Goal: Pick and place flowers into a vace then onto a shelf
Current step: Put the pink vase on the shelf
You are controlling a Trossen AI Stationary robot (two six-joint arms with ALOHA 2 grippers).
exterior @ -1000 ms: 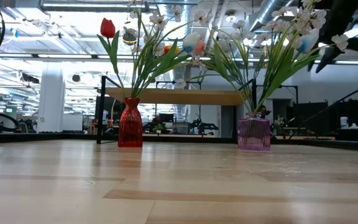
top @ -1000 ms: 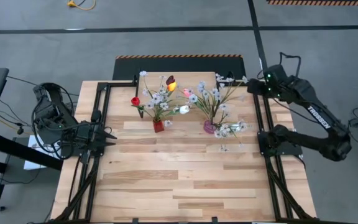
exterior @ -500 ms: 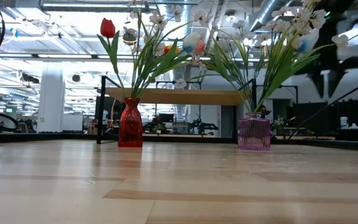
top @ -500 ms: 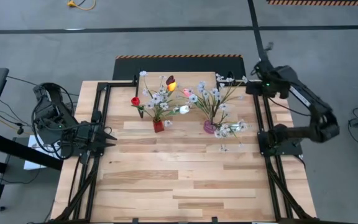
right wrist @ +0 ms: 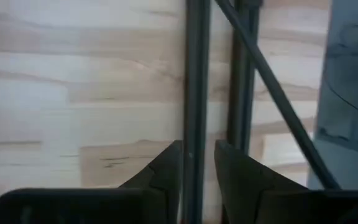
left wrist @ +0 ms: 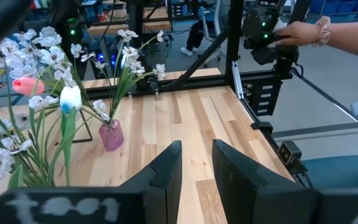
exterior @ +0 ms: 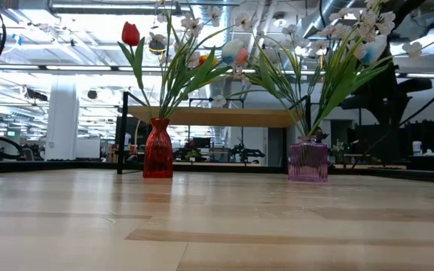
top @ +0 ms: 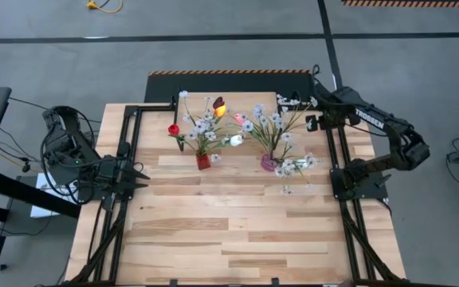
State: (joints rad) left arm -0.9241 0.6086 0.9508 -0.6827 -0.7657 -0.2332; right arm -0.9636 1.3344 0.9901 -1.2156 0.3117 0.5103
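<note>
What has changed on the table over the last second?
Only the right arm moved: its forearm swung in from the table's right edge, so the right pincer now hangs by the far right corner, near the sprays in the purple vase. It holds nothing. The left pincer, the red vase, the flowers and the shelf stayed put.

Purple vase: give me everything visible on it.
The purple vase is a small translucent violet container, glass by the look, with a ribbed, squarish body. It stands upright on the slatted wooden tabletop, right of the red vase and in front of the shelf, not on it. It holds green-stemmed flowers: sprays of small white blossoms plus a pale tulip head, fanning outward. One spray droops over the table beside it. No gripper touches it.
</note>
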